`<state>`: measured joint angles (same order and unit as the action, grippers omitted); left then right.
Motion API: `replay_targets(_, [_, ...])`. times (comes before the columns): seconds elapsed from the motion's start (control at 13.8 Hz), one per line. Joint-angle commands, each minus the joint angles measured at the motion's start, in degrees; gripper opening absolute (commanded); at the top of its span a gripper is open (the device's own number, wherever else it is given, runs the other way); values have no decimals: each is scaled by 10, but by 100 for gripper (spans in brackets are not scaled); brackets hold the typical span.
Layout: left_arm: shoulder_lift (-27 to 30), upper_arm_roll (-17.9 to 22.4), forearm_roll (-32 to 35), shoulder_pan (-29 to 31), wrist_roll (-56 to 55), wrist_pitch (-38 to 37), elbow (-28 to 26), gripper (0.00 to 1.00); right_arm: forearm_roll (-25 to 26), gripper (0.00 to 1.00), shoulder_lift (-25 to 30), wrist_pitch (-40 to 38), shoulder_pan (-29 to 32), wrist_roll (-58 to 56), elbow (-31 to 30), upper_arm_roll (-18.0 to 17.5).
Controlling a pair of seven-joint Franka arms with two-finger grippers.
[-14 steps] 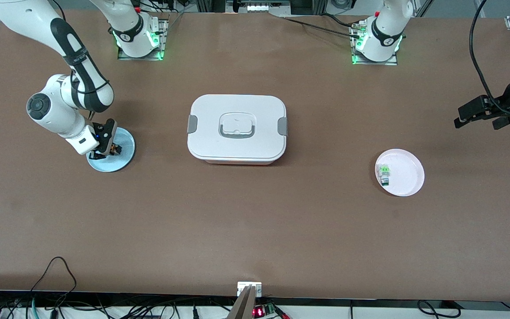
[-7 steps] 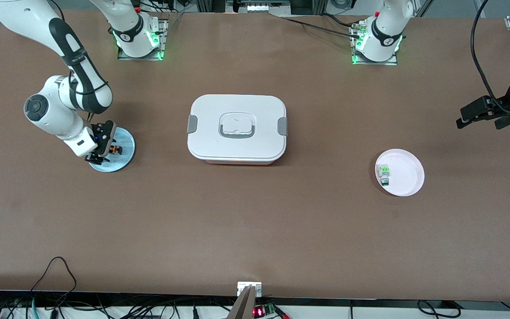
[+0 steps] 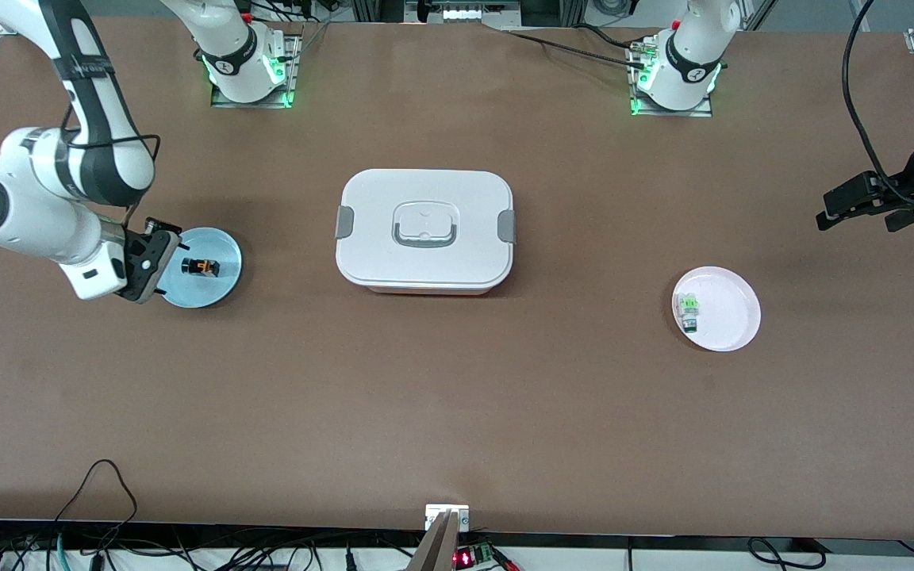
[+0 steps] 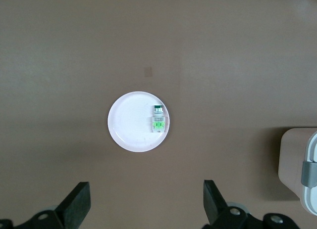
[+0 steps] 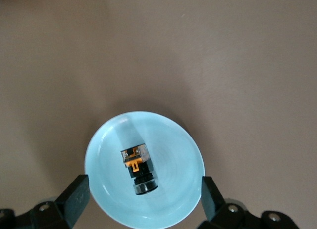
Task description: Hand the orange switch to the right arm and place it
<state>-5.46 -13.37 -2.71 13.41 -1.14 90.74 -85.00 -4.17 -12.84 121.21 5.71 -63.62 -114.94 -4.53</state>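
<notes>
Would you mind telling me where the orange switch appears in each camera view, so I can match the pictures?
Front view: the orange switch lies on the blue plate toward the right arm's end of the table.
Left wrist view: not in it; the white plate with the green-topped switch shows.
Right wrist view: it lies mid-plate.
Shared landmark: the blue plate.

Table layout, clock read in the front view

Lidded box (image 3: pixel 424 231) mid-table. Orange switch (image 3: pixel 199 267) lies on a plate (image 3: pixel 219 288) at its 9 o'clock; green-topped switch (image 3: pixel 689 310) on another plate (image 3: pixel 731 317) at 4 o'clock.
</notes>
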Motion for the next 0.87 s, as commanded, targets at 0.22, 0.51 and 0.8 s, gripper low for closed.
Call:
replay_targets(0.22, [1, 146, 6, -150, -9, -10, 12, 100, 7, 100, 71, -126, 0, 305, 70, -43])
replay_targets(0.51, [-1, 143, 0, -149, -6, -3, 12, 100, 35, 100, 102, -209, -1, 487, 119, -60])
replay_targets(0.8, [-2, 149, -1, -145, 1, 11, 12, 100, 42, 100, 127, -300, 1, 621, 182, -69])
